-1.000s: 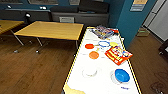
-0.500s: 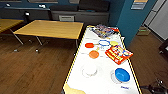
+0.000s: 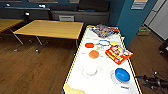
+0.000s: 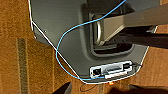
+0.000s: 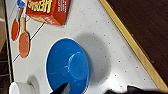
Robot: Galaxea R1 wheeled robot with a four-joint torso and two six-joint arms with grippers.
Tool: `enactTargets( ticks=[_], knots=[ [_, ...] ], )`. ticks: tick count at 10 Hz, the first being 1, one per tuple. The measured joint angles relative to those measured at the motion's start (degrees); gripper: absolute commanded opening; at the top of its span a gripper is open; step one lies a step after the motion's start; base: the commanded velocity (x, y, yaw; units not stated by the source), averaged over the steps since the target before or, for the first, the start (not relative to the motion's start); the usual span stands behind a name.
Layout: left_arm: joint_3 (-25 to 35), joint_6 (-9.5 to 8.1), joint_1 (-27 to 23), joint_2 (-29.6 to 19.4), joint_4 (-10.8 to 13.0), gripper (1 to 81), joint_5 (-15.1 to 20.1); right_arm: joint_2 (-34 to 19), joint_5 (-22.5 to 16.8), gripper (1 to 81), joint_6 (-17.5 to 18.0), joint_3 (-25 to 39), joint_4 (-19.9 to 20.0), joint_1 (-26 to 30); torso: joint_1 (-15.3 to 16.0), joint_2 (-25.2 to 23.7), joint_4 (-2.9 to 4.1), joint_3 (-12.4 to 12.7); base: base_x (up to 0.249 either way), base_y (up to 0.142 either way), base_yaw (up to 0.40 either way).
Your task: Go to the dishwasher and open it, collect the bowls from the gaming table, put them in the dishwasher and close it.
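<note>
Right gripper: the dark right gripper (image 3: 153,81) reaches in from the lower right of the head view, just off the yellow edge of the table, over the wooden floor; whether its fingers are apart or together cannot be told.
Left gripper: only dark tips at the edge of the left wrist view, above the robot's own grey base with its thin blue cable (image 4: 65,40); finger state cannot be told.
Nearest bowl: the bright blue round plastic bowl (image 3: 122,74) sits on the table near the right gripper, close to the table's right edge; in the right wrist view it lies open side up (image 5: 68,67) on the white speckled surface.
Paddles: an orange round table-tennis paddle (image 3: 94,54) near the table's middle, and a red-orange round paddle (image 3: 89,45) just beyond it, apart from each other.
White cup: a white round cup (image 3: 89,69) stands left of the blue bowl.
Game boxes: a red flat game box (image 3: 118,53) lies beyond the blue bowl by the right edge; a colourful box (image 3: 102,30) lies at the far end.
Table: the long white-topped gaming table with a yellow rim (image 3: 72,63) runs away from the camera.
Surroundings: a plain yellow-topped table (image 3: 50,28) stands to the left on the dark wooden floor (image 3: 32,70); a teal wall (image 3: 132,22) rises to the right.
</note>
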Motion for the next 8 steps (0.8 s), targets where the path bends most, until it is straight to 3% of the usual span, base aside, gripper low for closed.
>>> enactTargets(
  ticks=[3, 8],
  knots=[
    [0.0, -0.04, 0.0, -0.1, 0.0, 81.1, 0.0, 3.5, -2.9, 81.1, 6.6, -5.1, 0.0, 1.6, 0.0, 0.0, 0.0, 0.0, 0.0, 0.0, 0.0],
    [-0.1, -0.15, -0.2, -0.2, 0.0, 81.1, 0.0, 9.6, -5.3, 81.1, 9.2, -12.6, 0.1, 2.0, 0.0, 0.0, 0.0, 0.0, 0.0, 0.0, 0.0]
  ],
)
